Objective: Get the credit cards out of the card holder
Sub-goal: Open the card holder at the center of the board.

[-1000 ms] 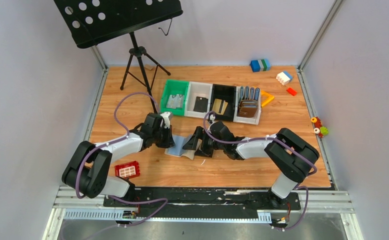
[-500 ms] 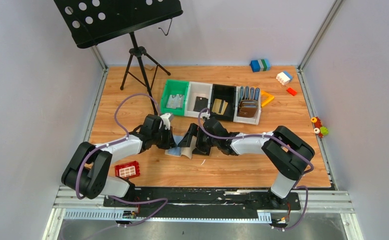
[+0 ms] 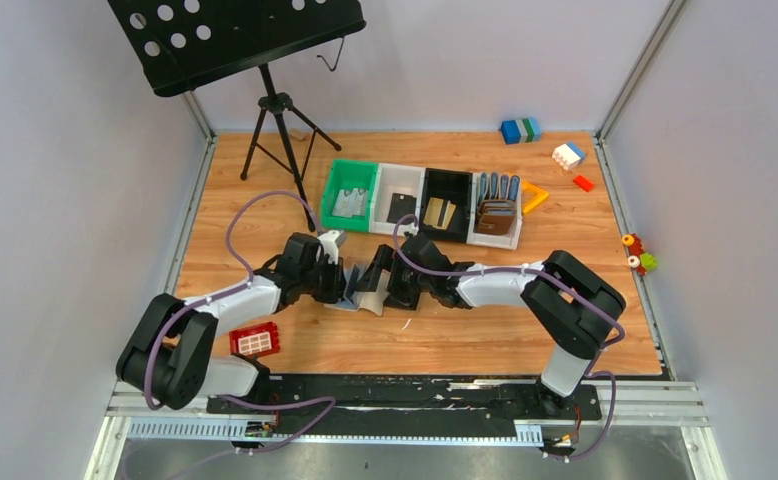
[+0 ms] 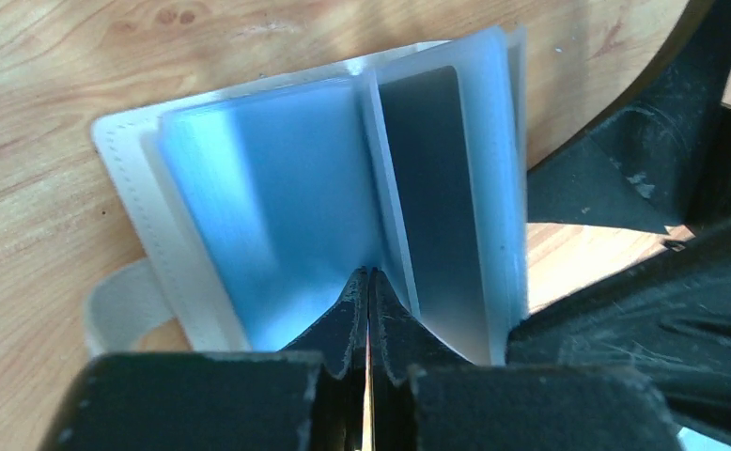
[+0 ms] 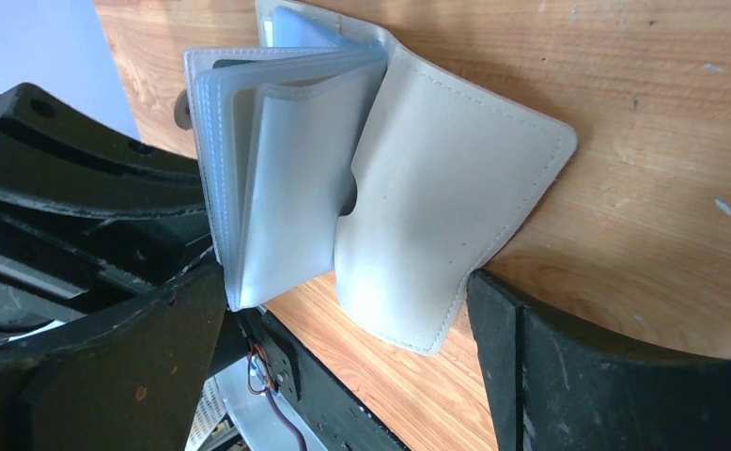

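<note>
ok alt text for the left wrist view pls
An open pale card holder lies on the wooden table, its blue sleeves fanned and a grey card in one. The left end effector pinches shut at the sleeves' base.

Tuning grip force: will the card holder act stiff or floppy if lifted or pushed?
Probably floppy: on the card holder the cover bends up off the table and the clear sleeves fan apart. Likely light, so a push should slide it on the smooth wood unless the left hand pins it. The sleeves look glossy, perhaps slippery.
</note>
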Available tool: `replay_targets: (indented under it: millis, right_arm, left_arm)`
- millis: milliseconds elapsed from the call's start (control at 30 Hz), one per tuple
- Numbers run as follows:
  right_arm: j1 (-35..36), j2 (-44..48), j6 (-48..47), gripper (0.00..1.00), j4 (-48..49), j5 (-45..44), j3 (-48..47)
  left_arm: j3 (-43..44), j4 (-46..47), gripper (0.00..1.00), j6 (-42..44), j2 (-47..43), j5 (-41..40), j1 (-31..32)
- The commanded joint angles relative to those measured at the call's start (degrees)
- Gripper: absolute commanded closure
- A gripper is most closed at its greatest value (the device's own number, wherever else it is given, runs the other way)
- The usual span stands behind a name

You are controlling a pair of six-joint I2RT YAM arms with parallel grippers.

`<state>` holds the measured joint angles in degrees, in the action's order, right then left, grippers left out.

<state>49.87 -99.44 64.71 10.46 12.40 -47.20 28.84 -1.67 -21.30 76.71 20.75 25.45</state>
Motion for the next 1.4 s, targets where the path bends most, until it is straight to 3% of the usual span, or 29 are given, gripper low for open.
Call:
replay_targets:
  millis: [0, 267, 433, 567, 633, 900, 1033, 1233, 1367]
  right_arm:
    - [0.44, 1.64, -0.49, 0.02, 5.61, -0.36, -0.79]
    - [0.51, 1.27, 0.67, 0.0, 18.89, 3.76, 2.67]
    - [0.58, -0.09, 1.31, 0.0, 21.52, 5.38, 2.63]
    - [0.55, 0.08, 1.02, 0.0, 19.54, 4.68, 2.19]
    - [0.54, 1.47, -0.36, 0.0, 14.78, 2.66, 1.54]
    - [0.33, 9.42, -4.39, 0.02, 1.12, -6.38, 3.33]
    - [0.36, 12.44, -6.72, 0.01, -3.83, -9.32, 3.84]
    - [2.06, 12.29, -11.87, 0.02, -20.88, -16.25, -2.7]
    - [2.69, 11.11, -12.72, 0.02, -22.79, -16.26, -4.13]
  left_arm:
    - [-0.59, -0.33, 1.0, 0.64, -4.26, 2.37, 0.12]
    - [-1.88, 0.61, 0.99, -0.37, -5.64, 3.19, 0.12]
    - [-1.39, 0.74, 0.99, -1.03, -1.46, 2.64, 0.09]
    - [-1.54, 0.33, 0.95, -1.59, -3.51, 1.97, 0.12]
    - [-1.31, -1.82, 0.87, -0.82, -5.97, 0.45, 0.12]
    - [1.32, -12.59, 0.28, 0.06, -15.64, -15.81, 5.7]
    - [3.44, -16.95, 0.02, -0.43, -17.81, -25.47, 5.86]
    - [3.19, -16.47, 0.0, -2.09, -21.03, -29.12, -1.54]
    - [3.06, -15.3, 0.0, -1.87, -20.63, -30.48, -5.43]
